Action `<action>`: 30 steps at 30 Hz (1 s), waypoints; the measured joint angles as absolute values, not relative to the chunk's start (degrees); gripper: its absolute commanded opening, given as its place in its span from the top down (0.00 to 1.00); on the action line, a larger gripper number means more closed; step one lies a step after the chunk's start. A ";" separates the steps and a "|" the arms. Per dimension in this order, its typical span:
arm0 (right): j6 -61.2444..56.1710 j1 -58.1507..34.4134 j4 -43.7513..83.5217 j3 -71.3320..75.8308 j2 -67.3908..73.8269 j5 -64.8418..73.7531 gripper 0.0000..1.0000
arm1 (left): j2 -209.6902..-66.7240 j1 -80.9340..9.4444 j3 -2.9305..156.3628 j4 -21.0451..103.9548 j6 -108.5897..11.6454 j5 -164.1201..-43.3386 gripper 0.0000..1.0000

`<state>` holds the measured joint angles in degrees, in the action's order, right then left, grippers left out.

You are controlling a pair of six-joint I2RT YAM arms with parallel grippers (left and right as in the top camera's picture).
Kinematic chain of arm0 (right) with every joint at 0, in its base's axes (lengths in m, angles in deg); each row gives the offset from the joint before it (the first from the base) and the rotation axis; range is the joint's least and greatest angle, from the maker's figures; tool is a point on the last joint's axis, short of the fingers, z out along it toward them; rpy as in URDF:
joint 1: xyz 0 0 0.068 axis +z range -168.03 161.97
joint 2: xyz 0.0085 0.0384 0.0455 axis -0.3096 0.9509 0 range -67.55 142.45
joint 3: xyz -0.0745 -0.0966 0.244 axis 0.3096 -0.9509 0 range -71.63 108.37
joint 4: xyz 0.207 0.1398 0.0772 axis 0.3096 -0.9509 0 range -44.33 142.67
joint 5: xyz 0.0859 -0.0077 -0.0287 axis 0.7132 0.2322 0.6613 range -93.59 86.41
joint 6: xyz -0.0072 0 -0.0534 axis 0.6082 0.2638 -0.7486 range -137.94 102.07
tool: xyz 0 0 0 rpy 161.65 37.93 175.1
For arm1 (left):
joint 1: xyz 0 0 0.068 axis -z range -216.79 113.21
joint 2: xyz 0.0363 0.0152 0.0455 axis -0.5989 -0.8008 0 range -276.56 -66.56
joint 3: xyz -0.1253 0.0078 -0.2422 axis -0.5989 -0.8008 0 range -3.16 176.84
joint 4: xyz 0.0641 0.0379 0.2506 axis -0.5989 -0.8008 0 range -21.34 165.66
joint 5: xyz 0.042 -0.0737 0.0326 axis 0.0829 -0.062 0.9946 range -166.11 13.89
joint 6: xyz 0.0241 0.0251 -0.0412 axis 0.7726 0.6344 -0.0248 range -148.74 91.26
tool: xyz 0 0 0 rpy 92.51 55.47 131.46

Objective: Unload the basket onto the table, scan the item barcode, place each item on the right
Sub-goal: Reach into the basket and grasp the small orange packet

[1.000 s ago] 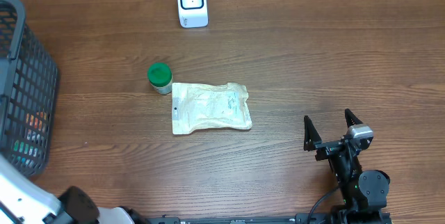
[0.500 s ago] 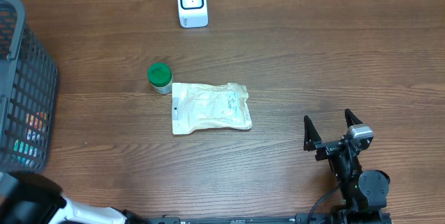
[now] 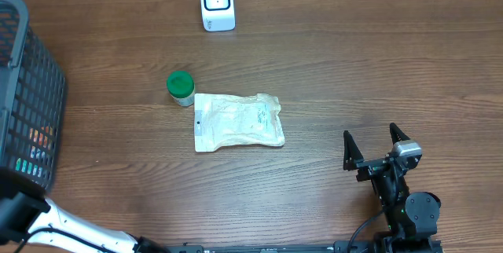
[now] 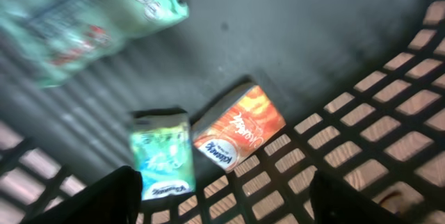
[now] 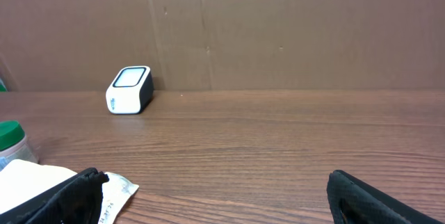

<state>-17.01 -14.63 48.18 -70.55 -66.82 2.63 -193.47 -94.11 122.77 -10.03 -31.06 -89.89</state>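
Observation:
The white barcode scanner [image 3: 217, 4] stands at the table's far edge and also shows as the scanner [image 5: 129, 90] in the right wrist view. My left gripper [image 4: 222, 206] hangs open above the dark mesh basket [image 3: 31, 104]. Below it lie a green tissue pack [image 4: 161, 156] and an orange tissue pack [image 4: 238, 126], with nothing between the fingers [image 4: 97, 200]. A larger teal pack [image 4: 83, 15] lies farther in. My right gripper [image 3: 376, 147] rests open near the front right, holding nothing.
A green-lidded jar [image 3: 181, 88] and a flat white pouch [image 3: 238, 121] lie mid-table, left of the right gripper. The basket's lattice wall [image 4: 389, 113] is below the left gripper. A brown cardboard wall [image 5: 278, 29] backs the table.
The left arm has swung leftward at the bottom-left corner, toward the basket. The right arm, jar, pouch and scanner have not moved.

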 measured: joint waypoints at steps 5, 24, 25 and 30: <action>-17.03 -14.63 48.18 -70.55 -66.82 2.61 0.00 | -198.41 -91.60 122.73 -11.01 -28.94 -90.46 0.32; -17.03 -14.63 48.18 -70.55 -66.82 2.61 0.00 | -200.14 -86.68 113.00 -1.29 -28.57 -81.85 0.41; -17.01 -14.63 48.16 -70.55 -66.82 2.61 0.00 | -200.14 -86.68 111.99 -0.52 -28.59 -81.83 0.44; -17.03 -14.63 48.18 -70.55 -66.82 2.61 0.00 | -199.85 -86.64 110.59 1.05 -28.92 -82.97 0.76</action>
